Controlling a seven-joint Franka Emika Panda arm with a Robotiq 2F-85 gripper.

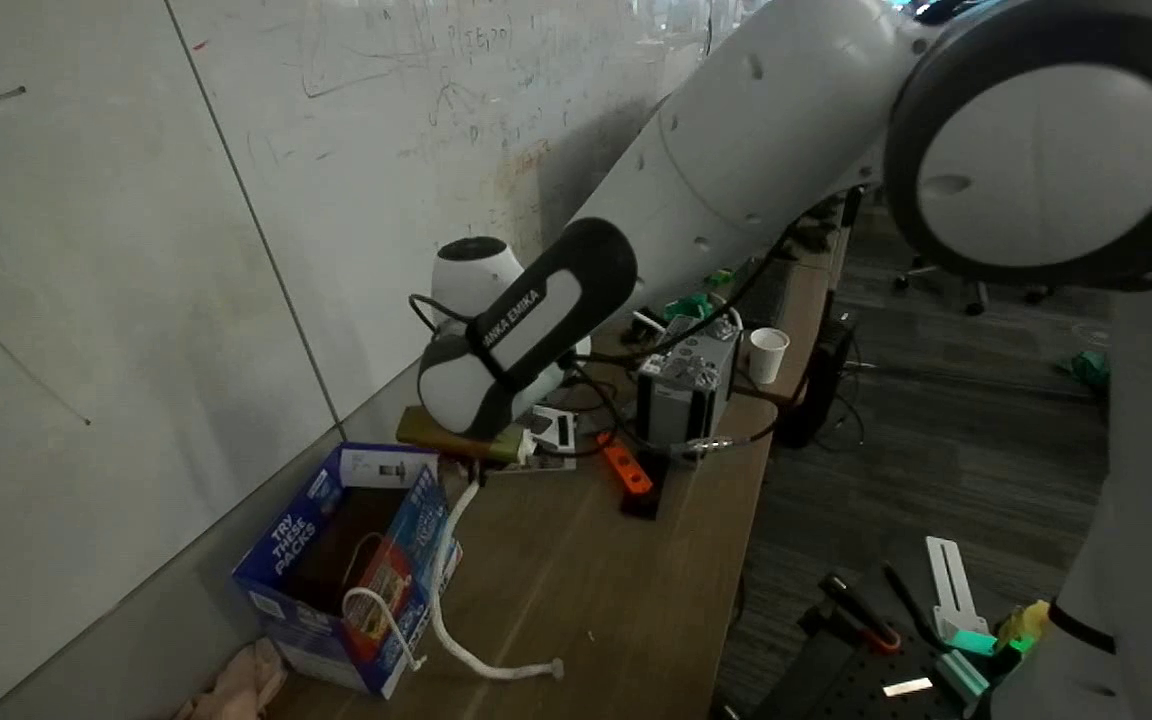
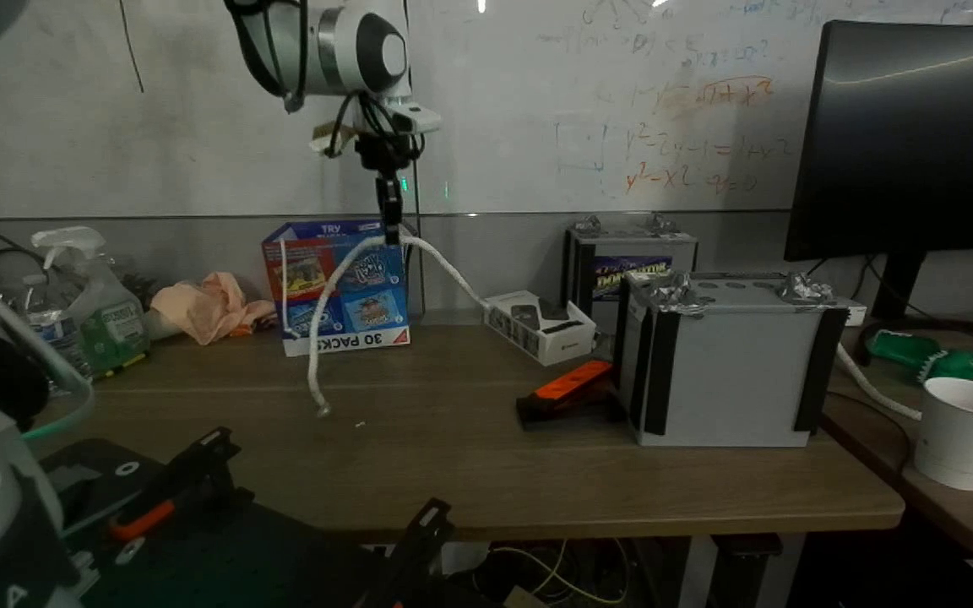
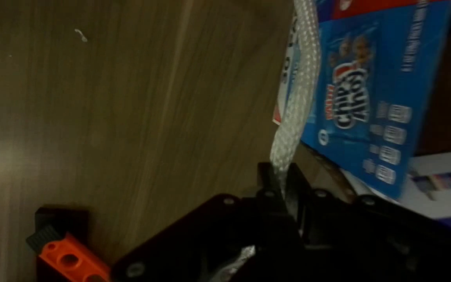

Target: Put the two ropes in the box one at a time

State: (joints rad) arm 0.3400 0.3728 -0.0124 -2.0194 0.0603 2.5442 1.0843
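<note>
One draped white rope point(image 2: 284, 279), judged largely delivered: hung over the printed wall of the blue box point(image 2: 368, 314), its tail left outside; the remainder is presumed to be held within, where little is made out in the dark. One gripped white rope point(image 3: 304, 88), not yet delivered: pinched partway along its length by the gripper point(image 3: 280, 169), which is drawn narrow about it. This second length is suspended beside the box, not above its opening, as is shown in the wrist view; on one side a free end is let down to the table point(image 2: 453, 439), contact seeming likely, and on the other the cord is sloped toward the white device box point(image 2: 547, 342), touching or apart not to be told. State of the task: one rope counted as in, a tail excepted; one rope secured but outside. Left to be done, by this reckoning: raising over the rim, lowering, release; the protruding tail may also need to be tucked in
</note>
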